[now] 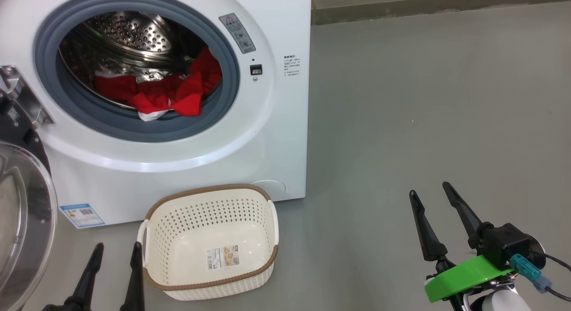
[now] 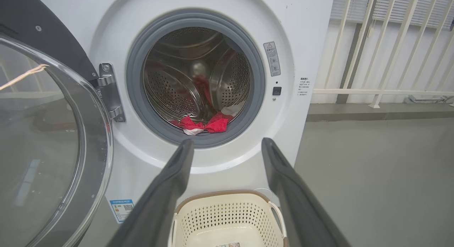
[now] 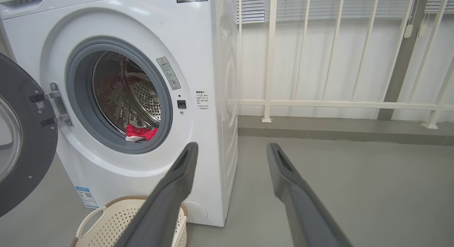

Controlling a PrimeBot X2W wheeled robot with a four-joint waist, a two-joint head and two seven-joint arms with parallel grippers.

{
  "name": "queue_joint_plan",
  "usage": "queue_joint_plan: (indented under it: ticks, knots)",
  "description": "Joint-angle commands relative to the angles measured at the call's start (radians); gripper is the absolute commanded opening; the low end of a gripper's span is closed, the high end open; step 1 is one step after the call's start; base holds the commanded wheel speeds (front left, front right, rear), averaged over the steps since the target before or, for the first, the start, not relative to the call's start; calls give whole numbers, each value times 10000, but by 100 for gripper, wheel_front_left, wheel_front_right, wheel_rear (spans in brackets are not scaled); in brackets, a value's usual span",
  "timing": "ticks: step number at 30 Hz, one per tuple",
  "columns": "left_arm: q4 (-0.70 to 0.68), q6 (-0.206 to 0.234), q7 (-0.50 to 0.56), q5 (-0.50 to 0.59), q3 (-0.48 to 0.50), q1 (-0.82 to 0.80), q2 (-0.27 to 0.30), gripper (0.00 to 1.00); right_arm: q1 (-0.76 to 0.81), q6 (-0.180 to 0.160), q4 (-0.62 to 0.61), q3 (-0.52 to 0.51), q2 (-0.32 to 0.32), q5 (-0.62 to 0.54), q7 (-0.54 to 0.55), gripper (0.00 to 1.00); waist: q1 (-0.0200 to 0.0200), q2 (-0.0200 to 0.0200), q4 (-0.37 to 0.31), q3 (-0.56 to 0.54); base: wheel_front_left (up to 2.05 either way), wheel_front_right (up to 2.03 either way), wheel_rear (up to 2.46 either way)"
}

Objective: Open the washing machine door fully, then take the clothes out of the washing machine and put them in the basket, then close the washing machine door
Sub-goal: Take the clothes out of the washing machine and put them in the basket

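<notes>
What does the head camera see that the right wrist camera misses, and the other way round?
The head view adds the paper label inside the basket and a green bracket at the lower right. The right wrist view adds a white railing beside the washing machine. Both share the open washing machine door, the red clothes in the drum and the basket.

Right gripper (image 1: 429, 189): long, dark, tapered fingers (image 1: 427, 230) — behind them a bright green bracket (image 1: 464, 277), teal plug (image 1: 528, 268), black cable (image 1: 557, 259).
</notes>
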Motion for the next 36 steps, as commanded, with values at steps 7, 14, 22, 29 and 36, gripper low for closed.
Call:
queue_joint_plan:
  ticks: [7,14,22,29,36]
  knots:
    - [61,-52,-89,348,545,-368,55,100,-176,75,-152,292,9,-69,-65,100,0,-1,57,9,26,-26,0]
    - [192,-53,-89,447,683,-461,-1,100,-161,75,-92,362,9,-56,-65,100,0,-1,59,-21,119,-119,0]
    - [-78,-54,-89,111,545,-476,13,100,-165,75,-15,395,9,-91,-65,100,0,-1,13,-31,191,-191,0]
    - [5,-55,-89,311,496,-415,86,100,-164,75,31,385,9,-108,-65,100,0,-1,12,-37,112,-112,0]
    - [68,-55,-89,406,506,-397,66,100,-146,75,21,391,9,-74,-65,100,0,-1,17,-27,19,-19,0]
